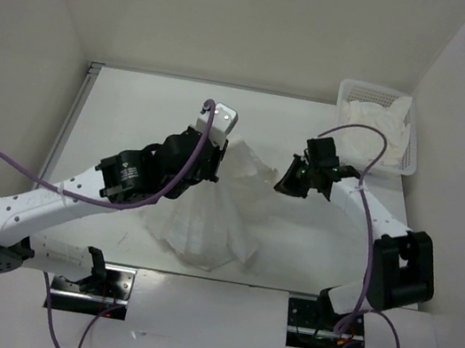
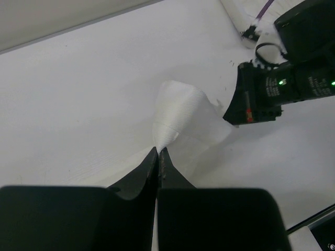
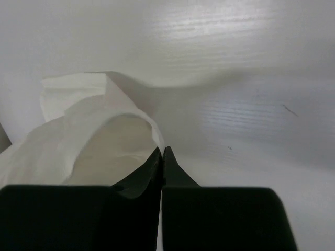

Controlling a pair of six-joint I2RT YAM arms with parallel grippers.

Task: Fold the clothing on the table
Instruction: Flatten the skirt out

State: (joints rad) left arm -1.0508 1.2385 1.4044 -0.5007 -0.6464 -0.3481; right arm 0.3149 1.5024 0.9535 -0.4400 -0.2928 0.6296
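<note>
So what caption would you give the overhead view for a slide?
The left gripper and right gripper each pinch a white garment bunched on the table, basket beyond.

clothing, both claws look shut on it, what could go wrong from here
1. The right claw seems to pinch only the thin rim of the clothing; a pull could slip it free.
2. The left claw holds a bunched peak, so the fabric is tented and creased; a fold made now may come out uneven.
3. The two claws sit close together over the table, so the arms could bump.
</note>
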